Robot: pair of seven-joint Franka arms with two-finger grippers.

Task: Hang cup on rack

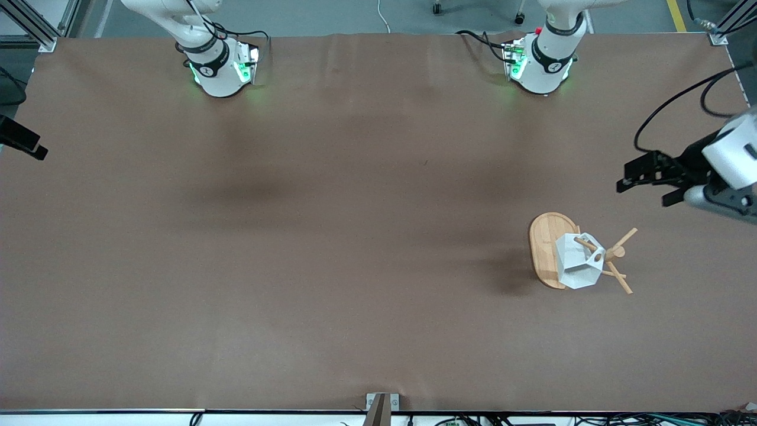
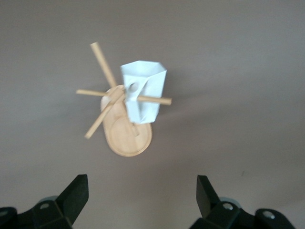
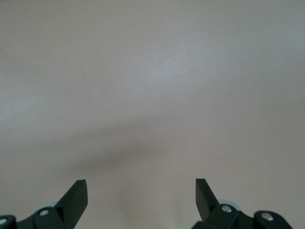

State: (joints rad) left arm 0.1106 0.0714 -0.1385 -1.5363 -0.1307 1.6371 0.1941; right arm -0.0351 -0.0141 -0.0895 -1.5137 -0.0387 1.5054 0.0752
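The cup [image 1: 576, 262] hangs on the rack [image 1: 550, 248], a peg passing through the hole in its handle. The rack stands on the brown table [image 1: 295, 236] toward the left arm's end, nearer the front camera than the arm bases. Its oval base lies flat, with the post rising from it and thin pegs sticking outward; the cup sits against the post, above the base, its open mouth turned upward.

In the left wrist view the cup [image 2: 143, 90] shows white and faceted on a peg of the rack [image 2: 126, 129], apart from the fingers [image 2: 76, 193].

The left gripper [image 1: 644, 183] hovers over the table at the left arm's end, near the rack but clear of it, with its fingers spread apart and nothing between them.

The right gripper [image 3: 141, 191] waits over bare table, its fingers likewise spread apart and holding nothing.
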